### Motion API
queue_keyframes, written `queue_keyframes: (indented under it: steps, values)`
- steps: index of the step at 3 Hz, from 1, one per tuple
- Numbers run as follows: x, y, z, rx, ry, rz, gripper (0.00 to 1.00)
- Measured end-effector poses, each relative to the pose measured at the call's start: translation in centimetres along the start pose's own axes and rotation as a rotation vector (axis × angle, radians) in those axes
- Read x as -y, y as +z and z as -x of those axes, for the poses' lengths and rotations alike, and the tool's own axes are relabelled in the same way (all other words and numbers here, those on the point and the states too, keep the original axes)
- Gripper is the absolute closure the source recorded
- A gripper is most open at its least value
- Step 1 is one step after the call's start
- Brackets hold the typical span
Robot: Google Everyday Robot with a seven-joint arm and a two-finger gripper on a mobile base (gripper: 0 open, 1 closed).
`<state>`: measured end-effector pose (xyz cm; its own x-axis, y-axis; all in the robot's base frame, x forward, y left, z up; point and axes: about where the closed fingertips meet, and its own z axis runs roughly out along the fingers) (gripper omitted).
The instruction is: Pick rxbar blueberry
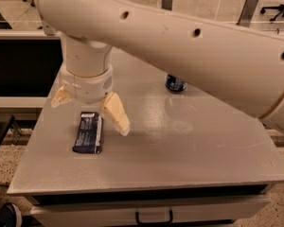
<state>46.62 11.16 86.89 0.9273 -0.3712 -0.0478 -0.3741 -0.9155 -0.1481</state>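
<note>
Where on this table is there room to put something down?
The big bare patch is the right half of the grey table, between the blue soda can and the front edge. The left is crowded: the open gripper hangs over the flat dark navy foil-wrapped bar.

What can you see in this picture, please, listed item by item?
rxbar blueberry: one, dark navy with a pale panel, lying flat near the table's left edge.
Soda can: one, blue, standing at mid-table further back, its top hidden behind the arm.
Table: one, grey top, filling the middle of the view.
Drawer: one, pale with a dark handle, under the table's front edge.
Arm: one, cream, reaching from the right across the top of the view to a wrist above the bar.
Gripper: one, cream, open, its two fingers spread to either side of the bar's far end.
</note>
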Motion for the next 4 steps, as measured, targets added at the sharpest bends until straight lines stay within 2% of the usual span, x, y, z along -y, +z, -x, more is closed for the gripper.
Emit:
queue_keyframes:
  steps: [1, 3, 4]
  values:
    - [0.2, 1.6, 0.4, -0.030, -0.089, 0.048, 0.00]
    - [0.3, 3.5, -0.8, -0.056, -0.150, 0.103, 0.02]
    - [0.2, 4.1, -1.3, -0.062, -0.164, 0.122, 0.18]
